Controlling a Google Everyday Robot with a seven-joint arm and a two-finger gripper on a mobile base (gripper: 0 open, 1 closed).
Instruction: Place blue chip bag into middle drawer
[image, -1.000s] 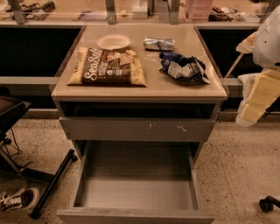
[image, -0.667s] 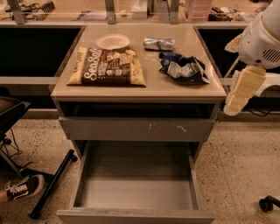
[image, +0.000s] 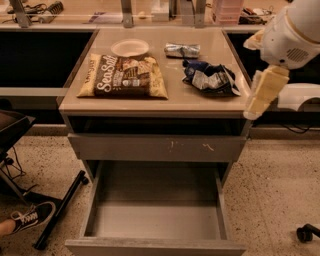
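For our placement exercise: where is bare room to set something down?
The middle drawer is bare. On top, a strip between Sea Salt bag and blue chip bag; plate and foil packet crowd the back; the pincer hangs alongside, right.

One camera looks down from the front, fairly near, on tabletop (image: 200, 102) and open middle drawer (image: 155, 222); gripper (image: 261, 94) hangs at right edge.

Pincer (image: 254, 105) hangs just off the surface's (image: 175, 98) right edge. Blue chip bag (image: 210, 79) lies on the surface, right of the Sea Salt bag (image: 123, 76). Middle drawer (image: 150, 221) is open below.
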